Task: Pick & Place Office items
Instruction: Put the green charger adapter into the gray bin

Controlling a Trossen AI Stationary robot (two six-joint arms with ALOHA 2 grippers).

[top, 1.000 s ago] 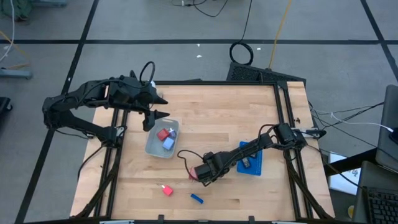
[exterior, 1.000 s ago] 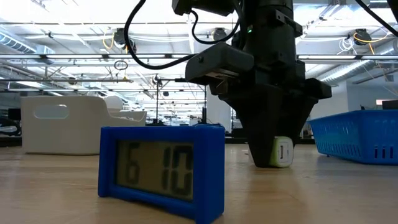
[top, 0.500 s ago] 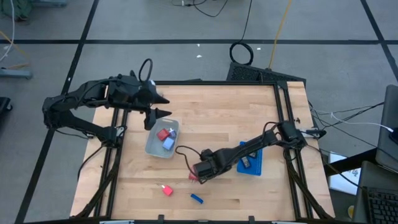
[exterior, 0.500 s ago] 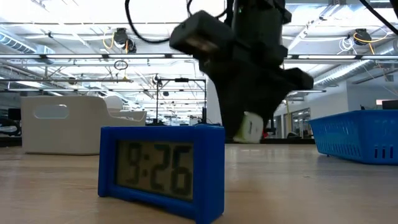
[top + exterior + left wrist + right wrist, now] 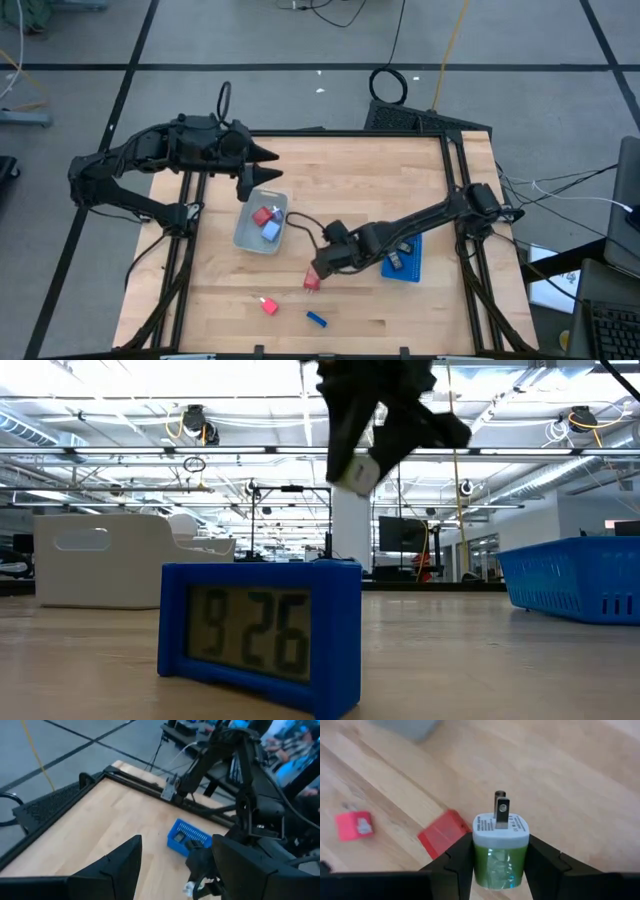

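My right gripper (image 5: 322,266) hangs over the table's middle, shut on a small green and white plug adapter (image 5: 500,851), which the low view shows high above the wood (image 5: 356,472). Below it a red block (image 5: 312,281) lies flat on the table. A red and white item (image 5: 268,305) and a small blue clock (image 5: 317,320) lie toward the near edge. My left gripper (image 5: 268,167) is open above the far end of the grey tray (image 5: 244,238), which holds red and blue items (image 5: 266,222). The blue tray (image 5: 412,262) holds a dark item (image 5: 395,262). My right gripper pinches the plug adapter by its green body (image 5: 499,862), one finger (image 5: 461,860) on each side. The fingers point down at the table. The white end with its two metal prongs (image 5: 501,811) sticks out past the fingertips. The adapter is lifted clear of the table.
The blue clock (image 5: 260,635) stands close in front of the low camera. A black frame (image 5: 452,170) borders the table's left, far and right sides. Bare wood stretches across the far half between the two arms.
My right gripper has risen from the table with the plug adapter, lifting it clear of the wood, and tipped as it rose. The red block stayed on the table. My left gripper has shifted a little toward the far and right edges.
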